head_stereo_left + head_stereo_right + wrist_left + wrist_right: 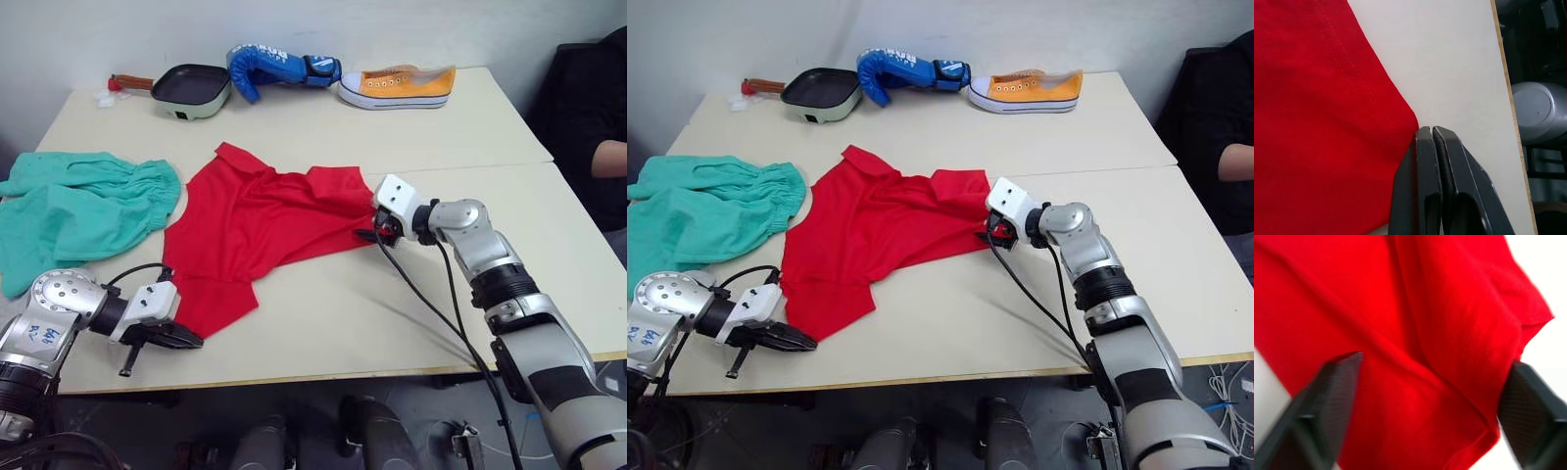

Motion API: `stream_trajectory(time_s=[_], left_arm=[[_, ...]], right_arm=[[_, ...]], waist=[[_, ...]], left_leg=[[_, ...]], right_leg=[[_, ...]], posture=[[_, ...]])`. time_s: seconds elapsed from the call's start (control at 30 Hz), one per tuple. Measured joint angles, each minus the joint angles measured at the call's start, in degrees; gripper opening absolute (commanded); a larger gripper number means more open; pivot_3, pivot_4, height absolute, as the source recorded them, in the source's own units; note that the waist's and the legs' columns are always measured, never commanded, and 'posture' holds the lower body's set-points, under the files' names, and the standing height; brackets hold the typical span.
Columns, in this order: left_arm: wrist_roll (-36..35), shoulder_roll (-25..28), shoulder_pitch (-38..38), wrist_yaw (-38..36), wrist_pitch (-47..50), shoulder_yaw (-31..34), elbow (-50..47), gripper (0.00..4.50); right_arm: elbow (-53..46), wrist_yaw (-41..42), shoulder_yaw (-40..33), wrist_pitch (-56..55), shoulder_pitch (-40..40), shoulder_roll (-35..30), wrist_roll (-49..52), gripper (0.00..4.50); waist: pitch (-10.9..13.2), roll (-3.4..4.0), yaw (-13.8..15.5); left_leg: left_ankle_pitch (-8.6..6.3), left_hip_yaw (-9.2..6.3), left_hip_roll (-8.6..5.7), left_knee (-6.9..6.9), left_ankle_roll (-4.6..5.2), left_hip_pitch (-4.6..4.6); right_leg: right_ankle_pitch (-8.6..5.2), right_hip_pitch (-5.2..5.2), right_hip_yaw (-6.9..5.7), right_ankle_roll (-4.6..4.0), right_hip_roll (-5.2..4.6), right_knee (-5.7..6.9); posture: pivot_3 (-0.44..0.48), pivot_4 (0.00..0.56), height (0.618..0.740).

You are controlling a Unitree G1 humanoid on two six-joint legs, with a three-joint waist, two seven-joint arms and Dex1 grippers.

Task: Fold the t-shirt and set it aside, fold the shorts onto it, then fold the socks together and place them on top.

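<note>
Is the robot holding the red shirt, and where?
The left gripper is shut at the t-shirt's near corner; whether cloth is pinched cannot be told. The right gripper is open around the shirt's right edge, holding nothing.

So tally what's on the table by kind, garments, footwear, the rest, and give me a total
Garments: 2, t-shirt and shorts
Footwear: 1, orange sneaker
Sports gear: 1, blue boxing glove
Cookware: 1, small frying pan
Total: 5
</note>
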Motion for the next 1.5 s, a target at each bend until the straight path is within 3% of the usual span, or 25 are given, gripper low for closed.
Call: stream_trajectory(time_s=[0.17,0.4,0.5,0.67,0.93,1.03,1.2,1.37,1.4,1.5], left_arm=[[0.13,0.00,-0.12,0.15,0.90,0.14,-0.22,0.00],[3.32,0.35,-0.66,-0.07,-7.19,0.04,1.47,0.00],[3.70,0.35,-1.38,-0.32,-8.76,-0.11,2.82,0.00],[4.53,0.35,-2.19,-0.86,-9.77,-0.29,3.42,0.00],[5.76,0.31,-4.57,-1.17,-10.35,-1.54,5.25,0.00],[5.87,0.19,-4.79,-1.10,-10.52,-1.58,5.40,0.00],[5.88,-0.17,-5.01,-0.90,-10.98,-1.54,5.49,0.00],[5.90,-0.18,-4.88,-0.70,-11.47,-1.40,5.72,0.00],[5.90,-0.18,-4.85,-0.67,-11.50,-1.36,5.74,0.00],[5.96,-0.19,-4.71,-0.43,-11.58,-1.28,5.77,0.00]], right_arm=[[1.70,0.68,0.03,-1.14,-0.80,0.00,-1.63,1.01],[1.25,1.03,-0.28,-1.11,-0.71,-1.03,-1.95,1.01],[1.05,1.15,-1.79,-0.56,-0.18,-2.41,-1.66,1.60],[-3.53,2.19,-4.47,1.62,1.97,-4.59,0.31,3.39],[-22.45,11.01,-4.50,9.51,5.37,-2.64,6.90,3.39],[-21.31,9.95,-1.96,9.56,5.12,0.66,5.59,3.39],[-10.42,7.24,0.19,8.88,0.93,3.53,2.40,3.39],[1.52,6.02,0.26,7.05,-3.66,3.62,0.25,2.18],[3.72,5.93,0.25,6.74,-4.28,3.75,-0.05,2.18],[8.15,6.50,0.08,6.60,-6.71,4.34,-0.18,1.47]], waist=[[0.04,-0.06,-0.07],[0.04,-0.06,-0.08],[0.04,-0.07,-0.07],[0.04,-0.06,-0.04],[0.02,-0.08,0.03],[0.03,-0.08,0.00],[0.03,-0.08,-0.01],[0.02,-0.08,-0.09],[0.03,-0.08,-0.12],[0.02,-0.08,-0.22]], left_leg=[[-0.01,0.01,0.00,0.01,0.03,0.02],[-0.01,0.01,0.00,0.00,0.03,0.04],[0.00,0.02,0.00,0.01,0.02,0.06],[0.00,0.03,0.00,0.01,0.02,0.09],[0.02,0.05,0.01,0.04,0.01,0.17],[0.02,0.07,0.00,0.04,0.01,0.17],[0.02,0.07,-0.01,0.05,0.01,0.15],[0.03,0.07,-0.02,0.05,0.02,0.16],[0.03,0.07,-0.02,0.05,0.02,0.16],[0.04,0.09,-0.02,0.06,0.04,0.18]], right_leg=[[0.02,0.02,0.00,0.03,0.00,0.00],[0.02,0.02,0.01,0.03,0.00,0.01],[0.02,0.02,0.02,0.03,0.00,0.05],[0.02,0.02,0.04,0.03,0.00,0.11],[0.02,0.03,0.08,0.03,-0.01,0.29],[0.02,0.03,0.08,0.03,-0.02,0.29],[0.02,0.03,0.07,0.02,-0.04,0.26],[0.01,0.03,0.07,0.01,-0.04,0.28],[0.01,0.03,0.07,0.01,-0.05,0.29],[0.01,0.03,0.10,0.01,-0.05,0.32]], posture=[[0.000,0.150,0.740],[0.000,0.150,0.740],[0.000,0.150,0.740],[0.000,0.150,0.740],[0.000,0.150,0.740],[0.000,0.150,0.740],[0.000,0.150,0.740],[0.000,0.150,0.740],[0.000,0.150,0.740],[0.000,0.150,0.740]])
